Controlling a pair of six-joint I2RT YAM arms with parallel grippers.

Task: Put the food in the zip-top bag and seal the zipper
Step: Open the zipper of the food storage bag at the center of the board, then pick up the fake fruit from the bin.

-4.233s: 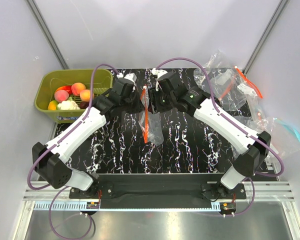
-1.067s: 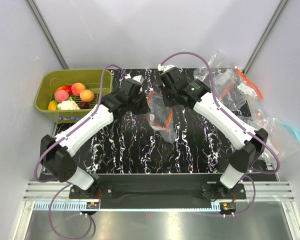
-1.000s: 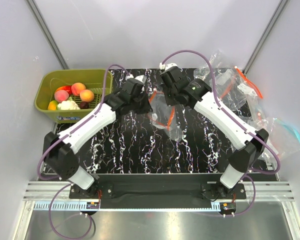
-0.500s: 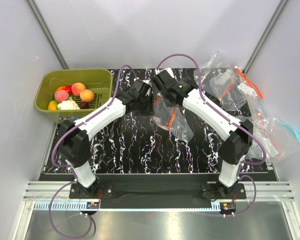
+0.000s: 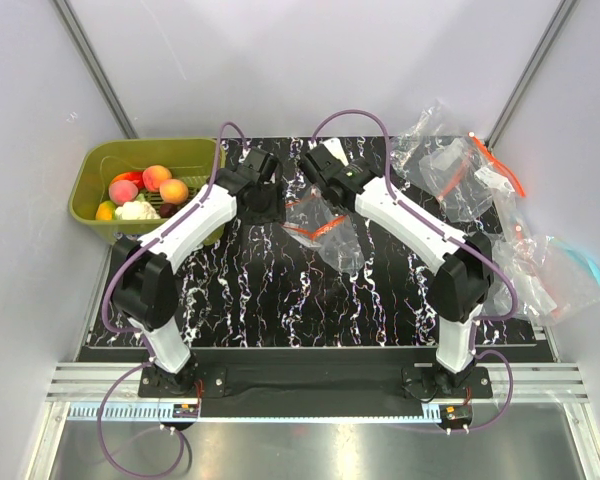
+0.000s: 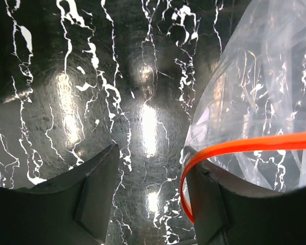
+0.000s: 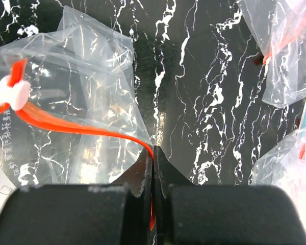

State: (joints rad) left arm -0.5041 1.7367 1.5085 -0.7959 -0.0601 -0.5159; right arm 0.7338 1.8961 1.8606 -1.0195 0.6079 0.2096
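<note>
The zip-top bag (image 5: 332, 238) hangs from my right gripper above the black marbled table (image 5: 260, 290), its mouth toward the arms' tips. My right gripper (image 7: 154, 153) is shut on the red-orange zipper (image 7: 86, 130); the white slider tab (image 7: 11, 95) sits at the strip's left end. My left gripper (image 6: 150, 194) stands open just left of the bag (image 6: 255, 102). The zipper (image 6: 234, 149) curls against its right finger (image 6: 206, 204), and only table shows between the jaws. The food, three peaches (image 5: 157, 177) and a dark plum (image 5: 167, 210), rests in the green basket (image 5: 90, 185) at far left.
The basket also holds a red pepper (image 5: 135, 178) and a white cauliflower (image 5: 135, 211). Several spare clear bags (image 5: 460, 170) are heaped at the back right, one with a light-blue strip (image 5: 580, 262) off the table's right edge.
My left gripper has opened, let go of the bag's mouth and drawn back left. The right gripper has shut on the zipper and moved a little to the right.
</note>
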